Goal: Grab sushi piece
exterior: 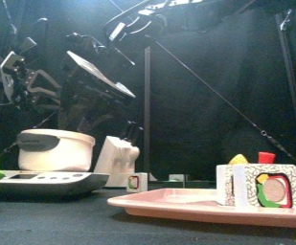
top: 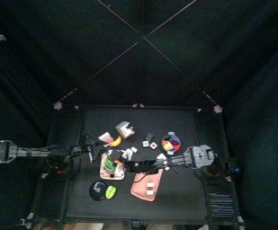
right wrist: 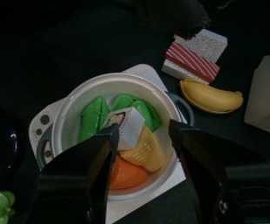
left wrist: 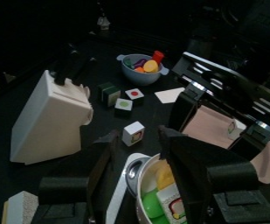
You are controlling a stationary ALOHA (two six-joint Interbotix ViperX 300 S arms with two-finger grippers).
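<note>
A white sushi piece (right wrist: 128,124) with a red and green face lies in the white bowl (right wrist: 72,96) among green, yellow and orange food pieces. My right gripper (right wrist: 141,133) hangs open over the bowl, its jaws either side of that piece, both fingertips above it. In the top view it (top: 130,165) reaches across to the bowl (top: 109,167). My left gripper (left wrist: 141,149) is open and empty to the left of the same bowl. More sushi pieces (left wrist: 134,132) lie on the table beyond.
A white box (left wrist: 50,118) stands to one side. A grey bowl of toy fruit (left wrist: 143,63) sits at the back. A pink tray (exterior: 176,204) holding a patterned cube (exterior: 259,186) lies at the front edge. A yellow piece (right wrist: 211,96) and a striped piece (right wrist: 193,59) lie beside the bowl.
</note>
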